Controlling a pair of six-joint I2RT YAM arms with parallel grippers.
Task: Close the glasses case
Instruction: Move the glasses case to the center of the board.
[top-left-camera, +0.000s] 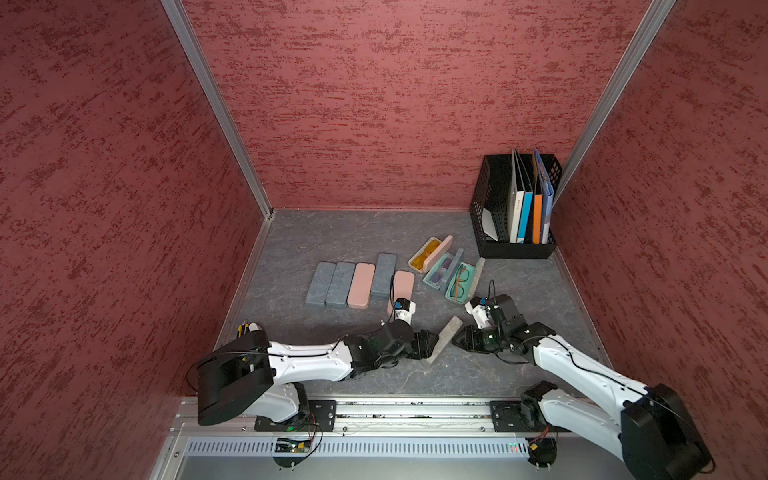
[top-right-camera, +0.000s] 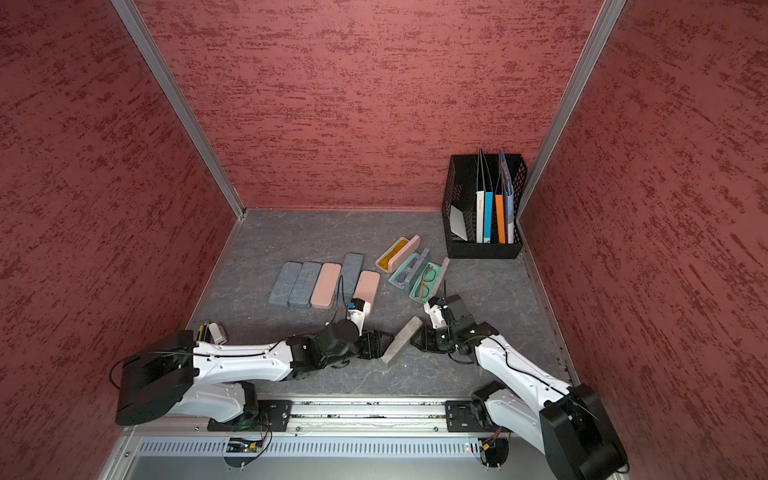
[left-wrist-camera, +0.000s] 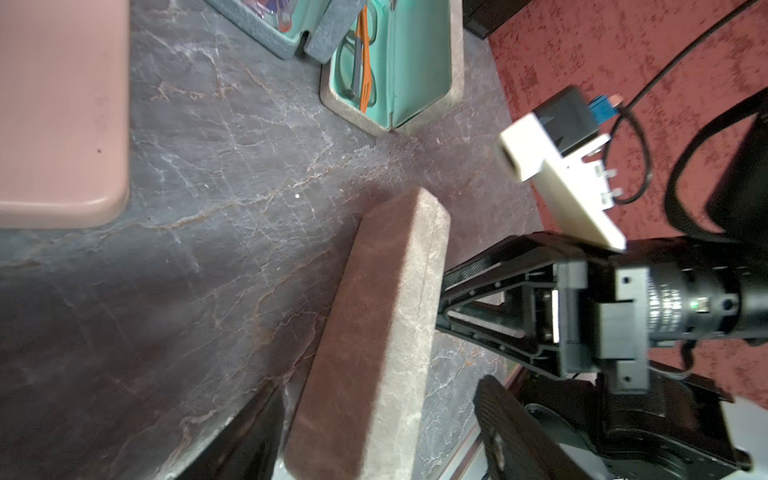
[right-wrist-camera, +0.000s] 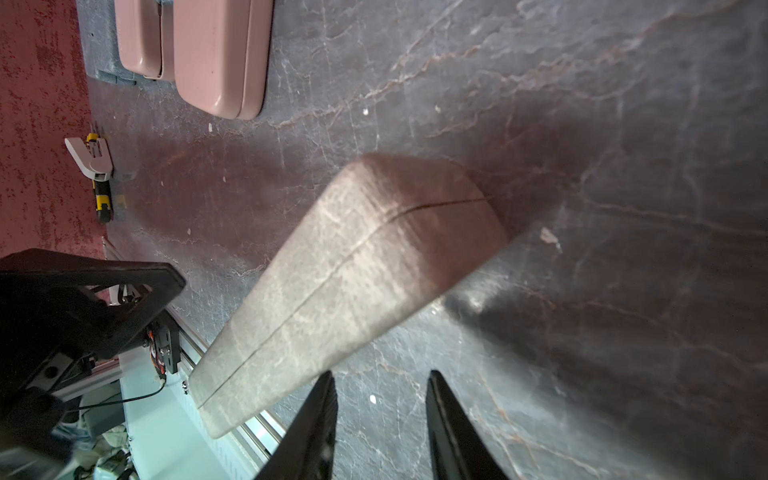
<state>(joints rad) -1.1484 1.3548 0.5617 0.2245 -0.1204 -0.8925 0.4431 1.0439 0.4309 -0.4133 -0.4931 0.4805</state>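
lying on the grey table (top-left-camera: 332, 232) near the front, the brownish grey glasses case (top-left-camera: 444, 340) is shut. its seam shows as a thin line in the right wrist view. it sits at a slant, right between the two arms.

the left gripper (top-left-camera: 434, 343) is at one long side of it. its fingers (left-wrist-camera: 249, 440) are spread wide, beside the case's near end, and they do not squeeze it.

the right gripper (top-left-camera: 456, 338) is at the other long side. its fingers (right-wrist-camera: 320, 419) are apart too, with only table between them. the tips are very close to the case, but i cannot tell if they touch.

a bit farther back is a pink case (top-left-camera: 401, 286), shut, then a row of blue cases (top-left-camera: 332, 284) and one more pink one. three open cases (top-left-camera: 459, 282) with glasses inside lie near the back right. a black box (top-left-camera: 490, 249) with folders (top-left-camera: 536, 216) stands in the far right corner.
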